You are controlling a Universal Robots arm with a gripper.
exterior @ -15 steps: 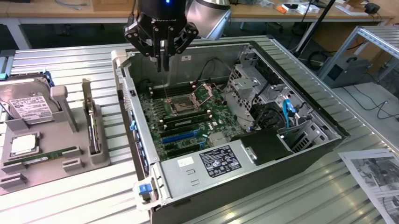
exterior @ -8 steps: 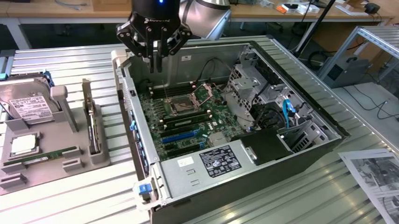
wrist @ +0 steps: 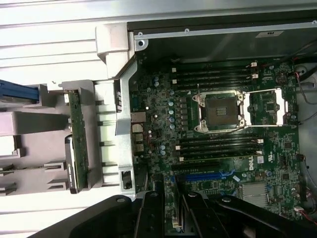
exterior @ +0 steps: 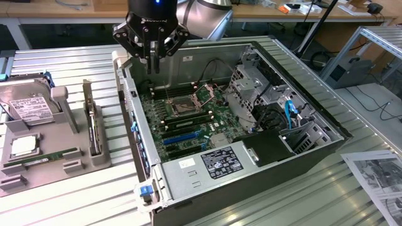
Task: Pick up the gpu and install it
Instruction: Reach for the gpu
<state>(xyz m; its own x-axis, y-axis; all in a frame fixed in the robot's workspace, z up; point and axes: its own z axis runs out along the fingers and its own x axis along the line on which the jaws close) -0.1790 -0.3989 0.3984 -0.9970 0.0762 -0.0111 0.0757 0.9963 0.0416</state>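
Ribbed bench (exterior: 75,202); gpu (exterior: 93,123) stands edge-up in holder (exterior: 94,162), likely for pinching; gripper (exterior: 154,66) over open case (exterior: 283,188), jaws slightly apart, empty.

A ribbed metal tabletop (exterior: 63,202) lies in front; a wooden workbench (exterior: 63,12) and a grey metal frame (exterior: 381,29) stand behind it.

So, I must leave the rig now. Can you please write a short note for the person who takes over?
Gripper: hangs above one end of the open computer case, not on the gpu.
Gpu: stands on its edge in the grey holder tray beside the case, untouched.
Done: nothing that shows; the blue slot on the motherboard is empty.
Left: both the pick-up and the install.
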